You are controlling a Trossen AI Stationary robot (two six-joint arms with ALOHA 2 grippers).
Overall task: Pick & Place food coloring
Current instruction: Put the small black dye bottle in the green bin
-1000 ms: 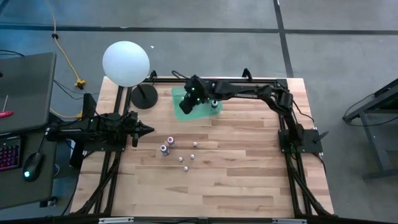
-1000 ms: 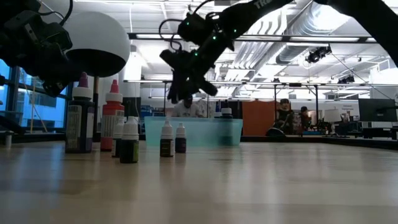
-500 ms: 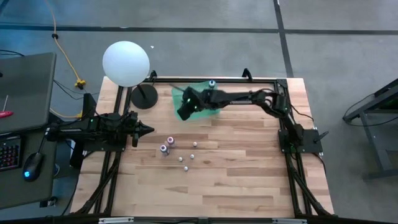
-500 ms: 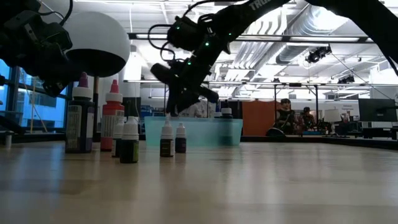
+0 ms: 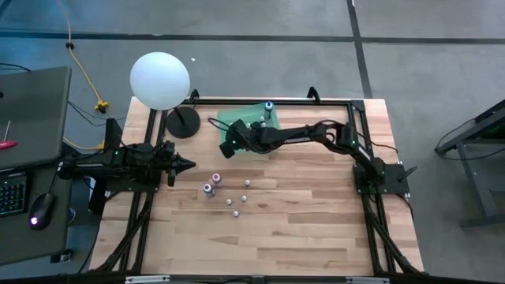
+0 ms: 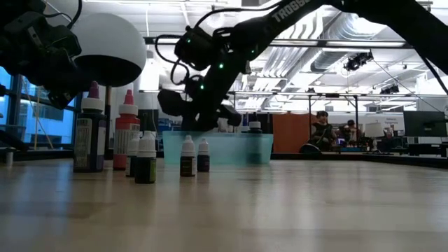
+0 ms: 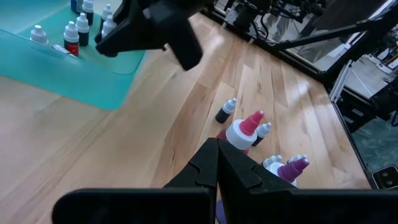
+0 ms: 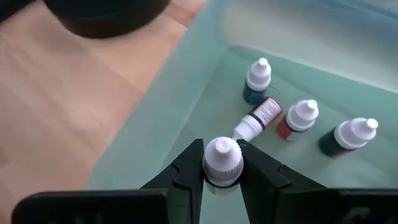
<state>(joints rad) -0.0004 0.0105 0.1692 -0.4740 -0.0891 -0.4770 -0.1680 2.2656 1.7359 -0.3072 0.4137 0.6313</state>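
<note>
**A:** 2 arms show from above. Why is the right gripper (image 5: 227, 147) parked at the near-left edge of the green bin (image 5: 260, 118)?

**B:** My guess is it's delivering: the bin collects the food coloring, and that arm reaches across from the right side to the bin's rim. About 6 small bottles (image 5: 229, 192) stand loose on the wooden table (image 5: 316, 221), well apart from the bin. The left gripper (image 5: 185, 165) waits by the left edge, pointing at them.

**A:** And from table height?

**B:** 5 or so bottles (image 6: 145, 158) stand upright in front, the bin (image 6: 252, 148) behind them; the right gripper (image 6: 199, 115) hangs just above its rim. The white globe lamp (image 6: 112, 45) sits at the back left.

**A:** Left wrist view?

**B:** Left fingers (image 7: 205, 163) are pressed together, empty, aimed toward a red-tipped bottle (image 7: 241, 132) and a purple-tipped one (image 7: 291, 170).

**A:** Right wrist view?

**B:** The right gripper (image 8: 222, 165) is clamped on 1 white-capped bottle (image 8: 222, 160), fingers (image 8: 186, 168) narrowly parted around its neck, above the bin floor. 3 bottles (image 8: 303, 117) stand there already; 1 (image 8: 258, 119) lies tipped over
</note>
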